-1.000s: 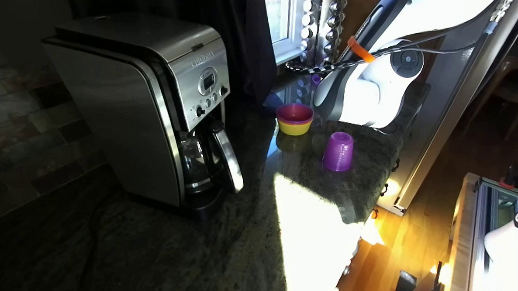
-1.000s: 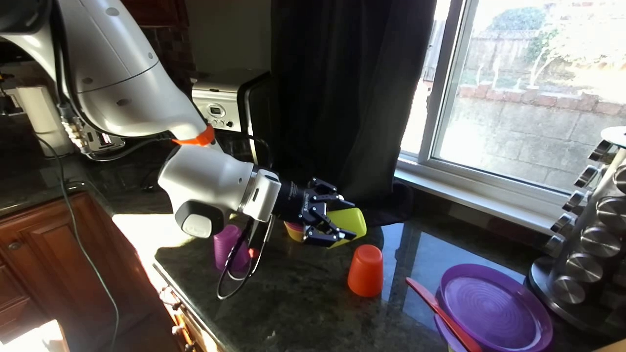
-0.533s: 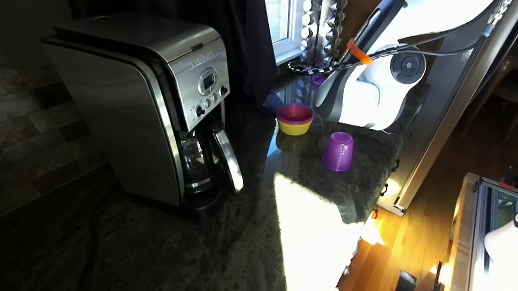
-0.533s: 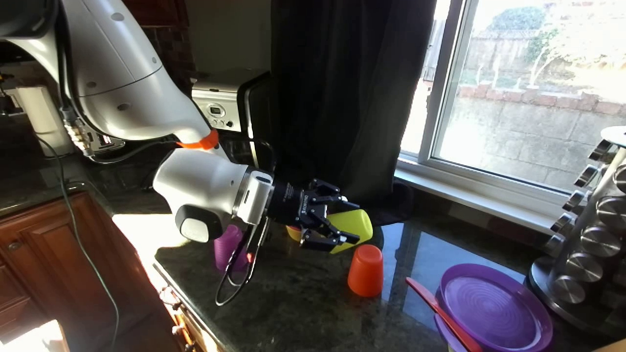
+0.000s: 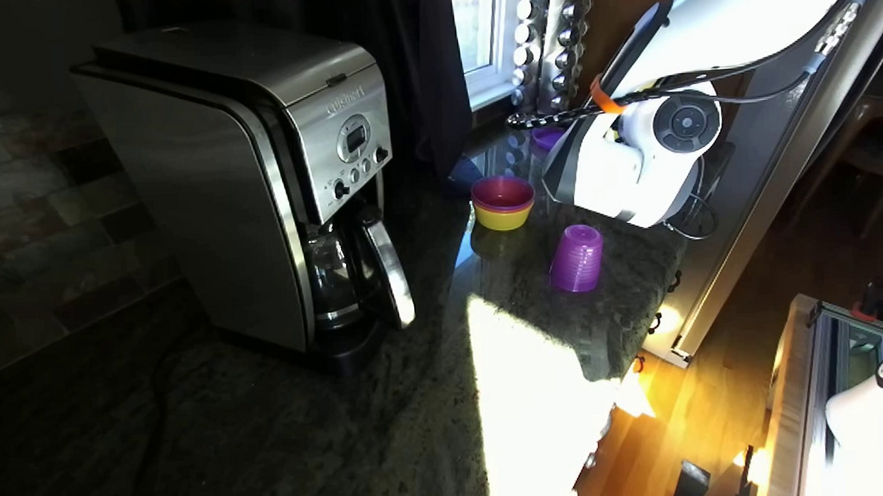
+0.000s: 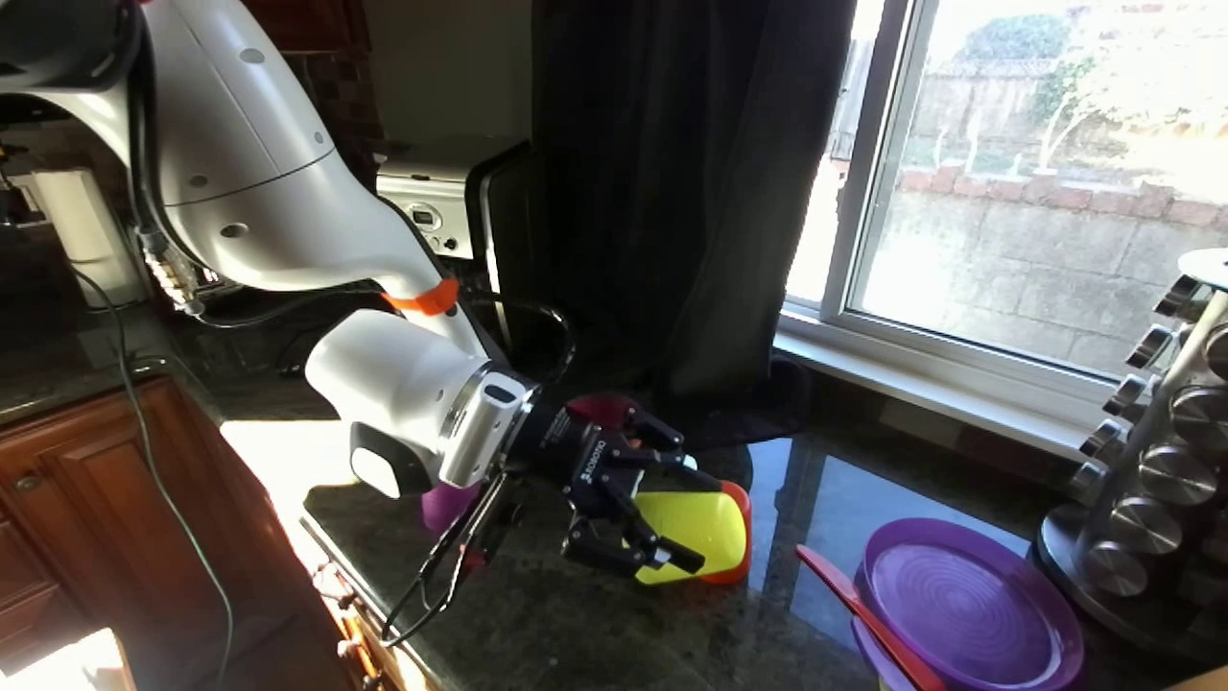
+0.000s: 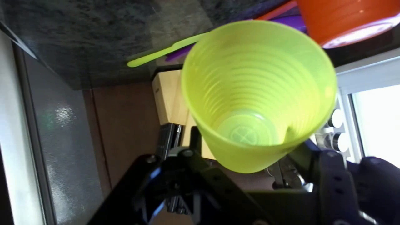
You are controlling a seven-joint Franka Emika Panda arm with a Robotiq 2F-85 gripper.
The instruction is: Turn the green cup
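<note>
The lime-green cup (image 6: 696,533) is held in my gripper (image 6: 693,516) above the dark counter, lying roughly on its side. In that exterior view its base points right, and it stands in front of the orange cup (image 6: 739,574), covering most of it. In the wrist view the green cup's open mouth (image 7: 256,81) faces the camera, with a finger of my gripper (image 7: 251,147) on each side of it. In an exterior view the arm (image 5: 617,166) hides the gripper and nearly all of the green cup.
A purple cup (image 5: 578,261) stands upside down near the counter's front edge. Stacked bowls (image 5: 503,214) sit behind it. A purple plate (image 6: 969,614) with a red knife (image 6: 854,597) and a spice rack (image 6: 1151,499) are at the right. A coffee maker (image 5: 207,176) stands far back.
My gripper has moved over the counter at about the same height with the green cup in it. The cup now overlaps the orange cup in that view. The bowls behind are more exposed.
</note>
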